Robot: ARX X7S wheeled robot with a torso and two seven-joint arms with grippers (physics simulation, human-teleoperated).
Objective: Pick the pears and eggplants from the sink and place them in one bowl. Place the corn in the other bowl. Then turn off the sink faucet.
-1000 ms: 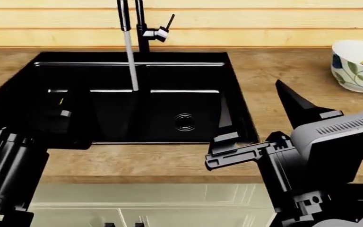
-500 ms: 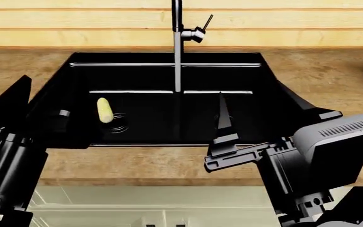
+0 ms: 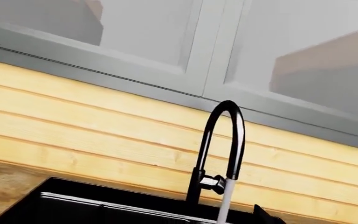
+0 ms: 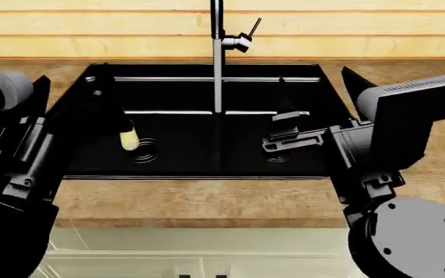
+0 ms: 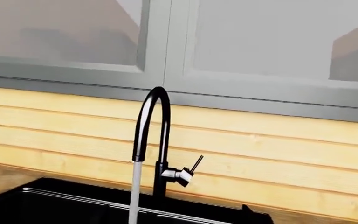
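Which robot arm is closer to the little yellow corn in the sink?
The left. The left gripper hangs right beside the corn in the left basin; the right gripper sits across the water stream, over the other basin.

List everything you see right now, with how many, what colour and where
sink: one, black, set in the counter
faucet: one, dark, behind the sink, water running
lever: one, thin, on the faucet's side
corn: one, pale yellow, in the sink's left basin by a drain
counter: one, wood, around the sink
wall: yellow wood planks, behind the faucet
cabinets: grey, above the wall
left pincer: black, over the sink's left side
right pincer: black, over the right basin
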